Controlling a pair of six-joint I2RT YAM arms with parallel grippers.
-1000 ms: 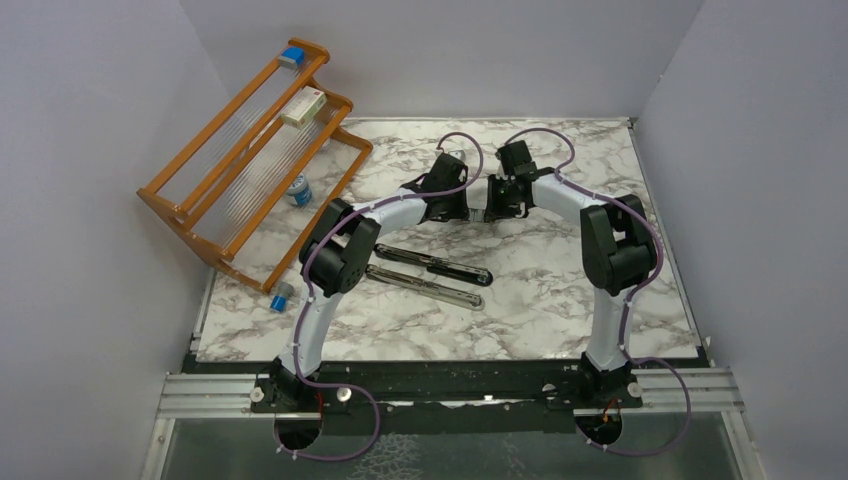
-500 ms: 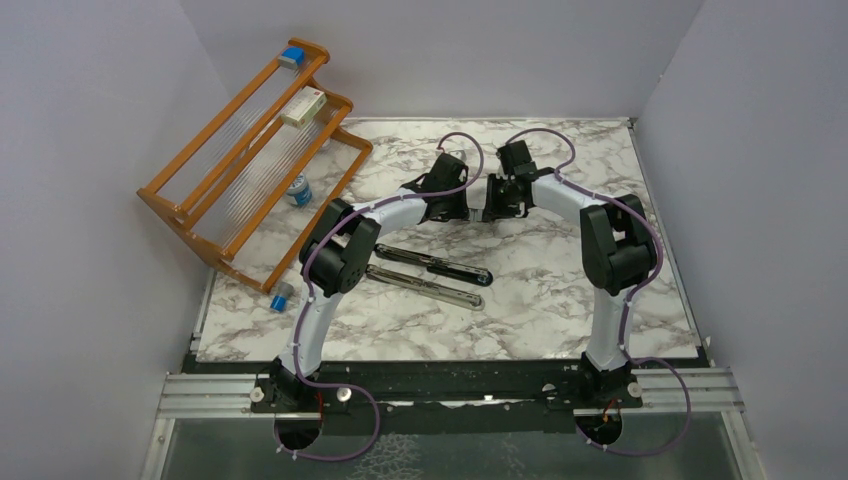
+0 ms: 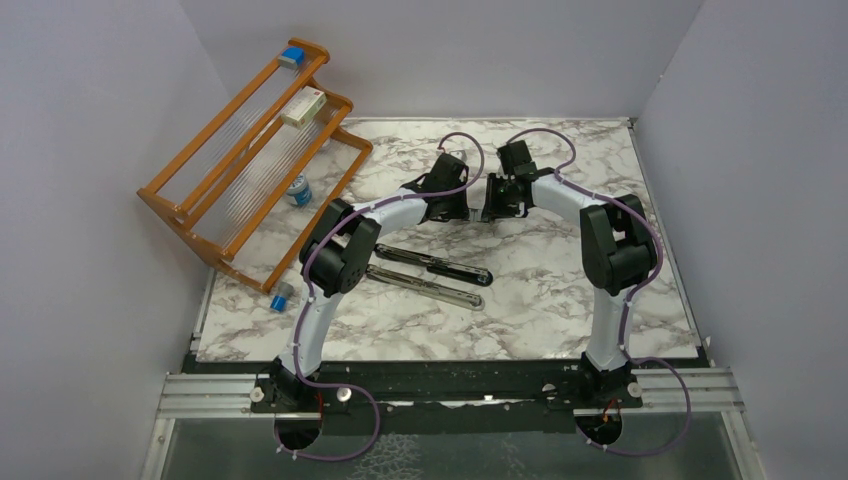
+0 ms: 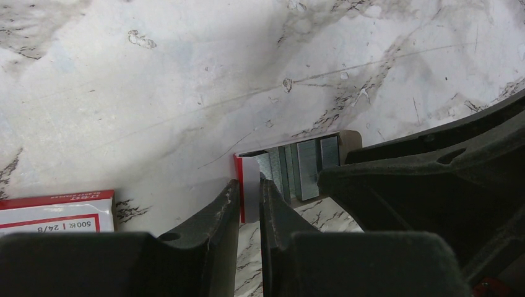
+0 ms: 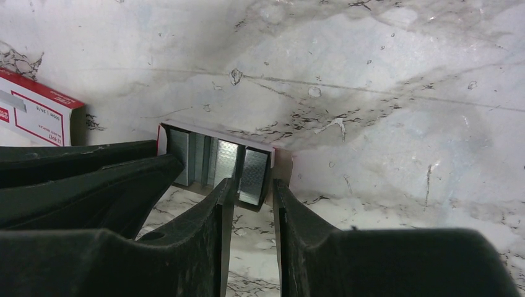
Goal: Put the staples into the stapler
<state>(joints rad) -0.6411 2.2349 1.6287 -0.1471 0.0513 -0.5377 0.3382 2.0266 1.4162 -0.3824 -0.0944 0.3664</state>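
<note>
The staples (image 4: 297, 167) are silver-grey strips lying in a small pale tray with a red-and-white end flap (image 4: 249, 176). The tray sits on the marble between my two grippers. My left gripper (image 4: 249, 185) is shut on that flap. My right gripper (image 5: 252, 184) is part open around the outermost strip (image 5: 254, 176) at the tray's other end. In the top view both grippers (image 3: 455, 205) (image 3: 497, 205) meet at mid-table and hide the tray. The black stapler (image 3: 440, 266) lies opened out flat nearer the bases, a silver-grey one (image 3: 425, 288) beside it.
A white-and-red staple box (image 4: 56, 210) lies just left of the tray; it also shows in the right wrist view (image 5: 37, 108). A wooden rack (image 3: 250, 160) stands at the back left with a small box (image 3: 303, 106) on it. Two blue-capped bottles (image 3: 297, 188) (image 3: 281, 295) stand near it.
My right gripper has edged slightly left toward the left gripper. The staplers and the left arm have not moved.
</note>
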